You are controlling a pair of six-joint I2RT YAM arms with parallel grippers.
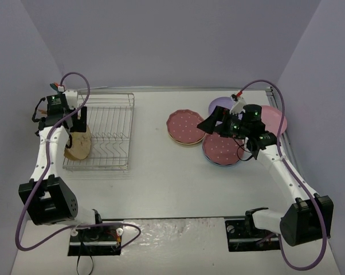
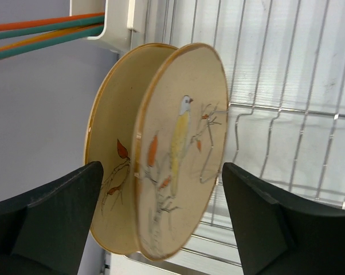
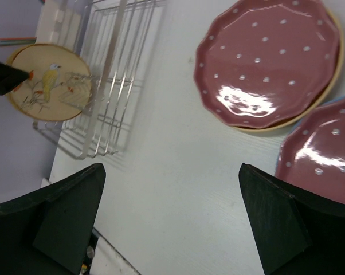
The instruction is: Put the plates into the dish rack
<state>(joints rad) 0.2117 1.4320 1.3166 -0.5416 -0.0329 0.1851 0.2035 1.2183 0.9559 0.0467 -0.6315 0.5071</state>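
Observation:
The wire dish rack (image 1: pixel 106 132) stands at the left. Two tan floral plates (image 1: pixel 78 144) stand on edge in its near left corner. In the left wrist view the bird-print plate (image 2: pixel 184 149) is in front of the other tan plate (image 2: pixel 112 154). My left gripper (image 2: pixel 161 220) is open, its fingers on either side of both plates, not touching them. My right gripper (image 1: pixel 210 123) is open and empty, above the table beside a dark pink speckled plate (image 1: pixel 185 127) that lies on a tan plate. A second speckled plate (image 1: pixel 223 149) lies on a blue one.
A lilac plate (image 1: pixel 220 105) and a light pink plate (image 1: pixel 277 118) lie at the back right, behind my right arm. The rack's white caddy (image 2: pixel 112 23) is just behind the tan plates. The rack's other slots (image 2: pixel 287 114) hold nothing.

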